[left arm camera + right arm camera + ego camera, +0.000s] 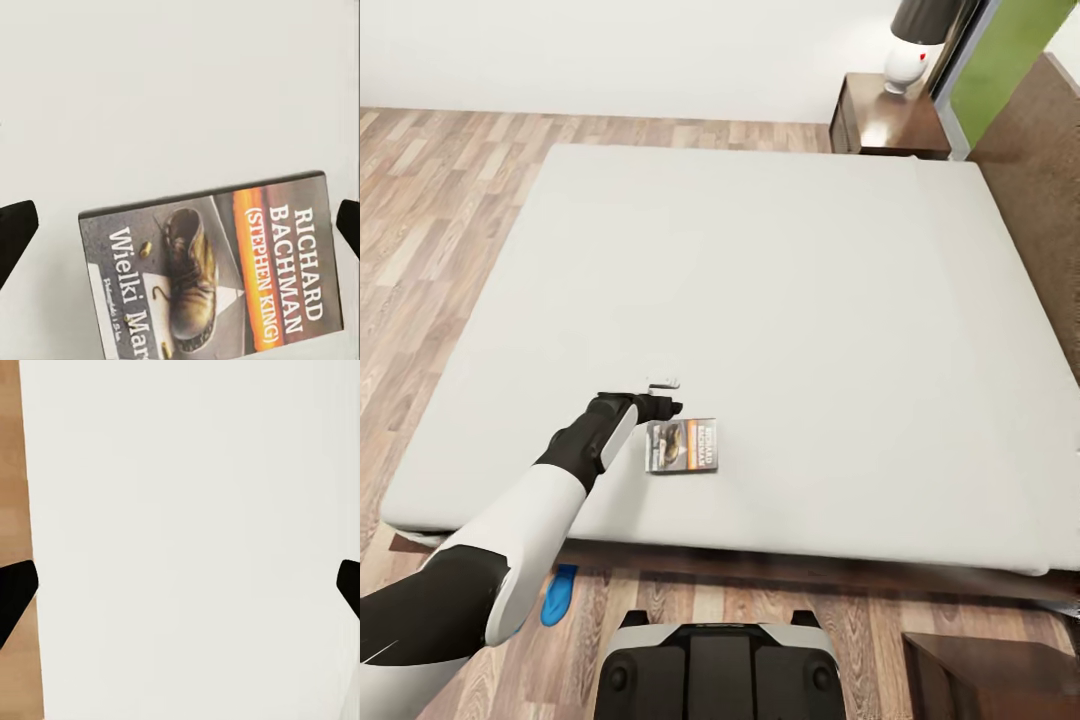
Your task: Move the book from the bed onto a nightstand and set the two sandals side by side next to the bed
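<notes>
- Head view: left arm reaches out over the bed; left gripper sits just above the mattress, right beside the book's far edge. Book lies flat near the robot-side edge of the mattress, cover up. Not gripped.
- Probably parked there to line up a top-down pick: the book is thin and flat, so the fingers likely need to drop over an edge instead of the middle.
- One blue sandal pokes out on the floor by the near side of the bed, partly behind the left arm. Can't see the second one.
- A nightstand stands at the far corner by the headboard, with a lamp on top. Another dark wooden corner at near right looks like the second nightstand, but I can't confirm.
- Left wrist view: book directly below, title legible, a detail the head view blurs. Left gripper's fingertips sit at both frame edges, so it's spread wide with nothing held. Book sits skewed between them and off toward one side, so alignment isn't done.
- Right wrist view: right gripper also spread wide and empty, over pale mattress with a strip of wood floor alongside. Looks idle at the bed edge; adds nothing about the book.
</notes>
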